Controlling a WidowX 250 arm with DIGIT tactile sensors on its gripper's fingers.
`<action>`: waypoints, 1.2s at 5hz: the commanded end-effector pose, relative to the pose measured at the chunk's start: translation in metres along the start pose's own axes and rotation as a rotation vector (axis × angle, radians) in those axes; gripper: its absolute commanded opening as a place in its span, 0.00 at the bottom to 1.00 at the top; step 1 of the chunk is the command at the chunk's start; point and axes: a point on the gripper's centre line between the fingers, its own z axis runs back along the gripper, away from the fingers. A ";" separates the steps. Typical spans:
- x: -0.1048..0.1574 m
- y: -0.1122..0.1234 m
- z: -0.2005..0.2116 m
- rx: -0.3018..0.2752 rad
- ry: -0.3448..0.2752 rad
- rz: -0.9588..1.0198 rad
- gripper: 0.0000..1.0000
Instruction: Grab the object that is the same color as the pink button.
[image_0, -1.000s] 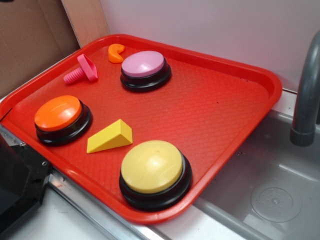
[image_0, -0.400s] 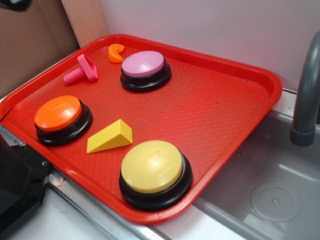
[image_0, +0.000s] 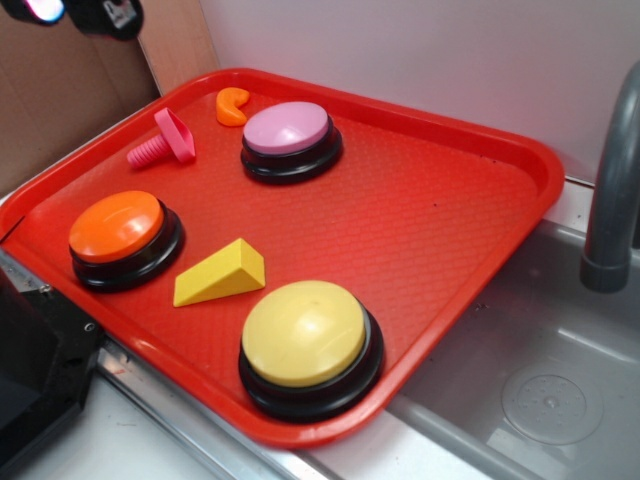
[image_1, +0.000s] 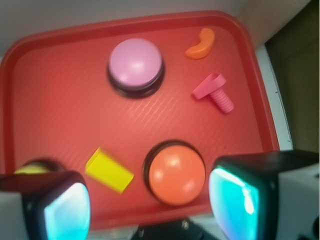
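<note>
- The pink bolt (image_0: 164, 139) is lying on its side in the upper left of the red tray (image_0: 440, 200), just left of the pink button (image_0: 288, 130) and below the little orange crescent (image_0: 231, 106).
- The gripper (image_1: 150, 200) is hanging high above the tray with the jaws spread wide, nothing between them. In the wrist view the two fingertips (image_1: 240, 195) are filling the bottom corners.
- Looks like it's in the approach stage, not over the bolt yet. I'd say it needs to slide toward the upper right of the wrist view, where the bolt (image_1: 214, 91) is sitting, before dropping.
- Closing across the ribbed shaft is probably the safer bet, since the flat head could slip out.
- Worth steering clear of the orange button (image_0: 120, 228) and yellow wedge (image_0: 222, 274).
- The outside view is only catching a sliver of the gripper at the upper left corner, so its height is hard to judge. The yellow button (image_1: 31, 167) is mostly hidden behind a fingertip in the wrist view, which is blurry too.
</note>
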 end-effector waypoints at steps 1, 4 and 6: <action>0.050 0.048 -0.048 -0.043 -0.148 0.287 1.00; 0.076 0.086 -0.119 0.073 -0.158 0.457 1.00; 0.069 0.102 -0.146 0.149 -0.115 0.522 1.00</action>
